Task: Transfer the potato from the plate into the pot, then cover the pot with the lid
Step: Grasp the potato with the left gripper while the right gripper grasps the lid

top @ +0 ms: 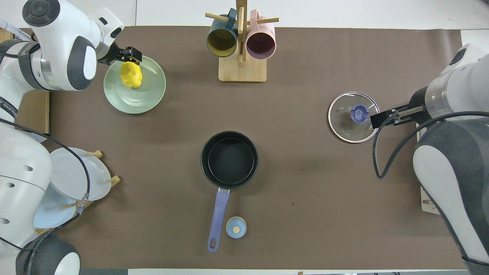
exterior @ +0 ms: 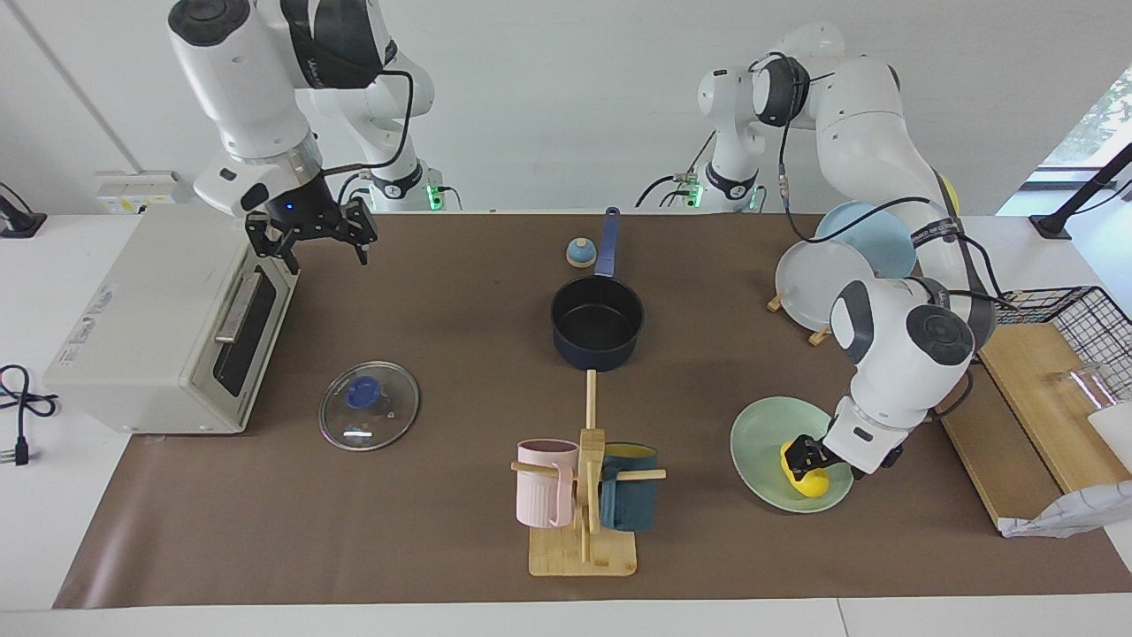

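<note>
Broadly, the brown mat spans the table, with the toaster oven at the right arm's end, its door facing the mat. The right gripper hangs in the air over the mat just beside the oven's top corner, fingers spread wide and holding nothing. The mug rack stands at the mat's edge farthest from the robots, with a pink and a dark teal mug on its pegs.

The pot sits near the middle of the mat, empty, its long blue handle pointing straight toward the robots. A small bell sits just beside the handle's end. The plate lies toward the left arm's end, farther from the robots than the pot. The lid lies flat, knob up, toward the right arm's end, near the oven's door and well apart from the pot.

The left gripper is low over the plate, its fingers at the potato; whether they press it cannot be told. The potato rests on the part of the plate farthest from the robots, with its long axis running roughly toward and away from them.
</note>
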You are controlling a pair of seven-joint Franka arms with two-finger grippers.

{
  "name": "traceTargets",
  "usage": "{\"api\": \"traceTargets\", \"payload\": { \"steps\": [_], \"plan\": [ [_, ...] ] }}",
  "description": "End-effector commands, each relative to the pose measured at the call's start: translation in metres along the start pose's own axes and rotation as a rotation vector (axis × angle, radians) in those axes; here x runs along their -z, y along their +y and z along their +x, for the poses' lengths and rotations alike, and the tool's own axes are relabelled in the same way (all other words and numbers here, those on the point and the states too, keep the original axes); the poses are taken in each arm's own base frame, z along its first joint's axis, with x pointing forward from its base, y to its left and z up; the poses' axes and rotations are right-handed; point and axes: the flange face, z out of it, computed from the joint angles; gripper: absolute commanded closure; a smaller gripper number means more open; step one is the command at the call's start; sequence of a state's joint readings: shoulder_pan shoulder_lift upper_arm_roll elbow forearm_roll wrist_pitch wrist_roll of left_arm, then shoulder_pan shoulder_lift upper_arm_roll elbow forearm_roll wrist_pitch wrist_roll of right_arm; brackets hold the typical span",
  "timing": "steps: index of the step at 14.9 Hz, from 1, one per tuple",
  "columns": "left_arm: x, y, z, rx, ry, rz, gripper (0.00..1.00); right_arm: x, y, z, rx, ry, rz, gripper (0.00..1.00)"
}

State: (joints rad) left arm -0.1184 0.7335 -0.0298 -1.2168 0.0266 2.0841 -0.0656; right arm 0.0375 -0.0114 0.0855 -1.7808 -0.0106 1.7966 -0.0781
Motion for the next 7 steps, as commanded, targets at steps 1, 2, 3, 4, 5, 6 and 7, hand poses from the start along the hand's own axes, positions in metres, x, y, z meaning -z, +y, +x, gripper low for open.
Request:
{"api": "traceTargets", "payload": {
  "steps": [1, 2, 3, 4, 5, 6, 7],
  "plan": [
    [-0.016, 0.004, -0.011, 0.001, 0.003, 0.023, 0.0, -0.038, 0.005, 0.024, 0.009, 0.015, 0.026, 0.0],
    [-0.02, 0.004, -0.014, 0.004, -0.002, 0.023, 0.0, -0.05, 0.006, 0.03, 0.015, 0.017, 0.026, 0.0],
    [-0.021, 0.004, -0.017, 0.004, -0.009, 0.025, 0.0, -0.063, 0.007, 0.036, 0.043, 0.022, 0.028, 0.0],
    [-0.02, 0.003, -0.019, 0.006, -0.015, 0.026, 0.0, -0.075, 0.008, 0.042, 0.085, 0.041, 0.026, 0.0],
    [-0.019, 0.003, -0.019, 0.009, -0.017, 0.026, 0.0, -0.091, 0.014, 0.044, 0.115, 0.044, 0.027, 0.0],
    [-0.02, 0.003, -0.019, 0.012, -0.021, 0.026, 0.0, -0.102, 0.015, 0.045, 0.137, 0.057, 0.022, 0.0],
    [-0.02, 0.003, -0.021, 0.014, -0.029, 0.027, 0.0, -0.115, 0.016, 0.043, 0.144, 0.064, 0.017, 0.0]
  ]
}}
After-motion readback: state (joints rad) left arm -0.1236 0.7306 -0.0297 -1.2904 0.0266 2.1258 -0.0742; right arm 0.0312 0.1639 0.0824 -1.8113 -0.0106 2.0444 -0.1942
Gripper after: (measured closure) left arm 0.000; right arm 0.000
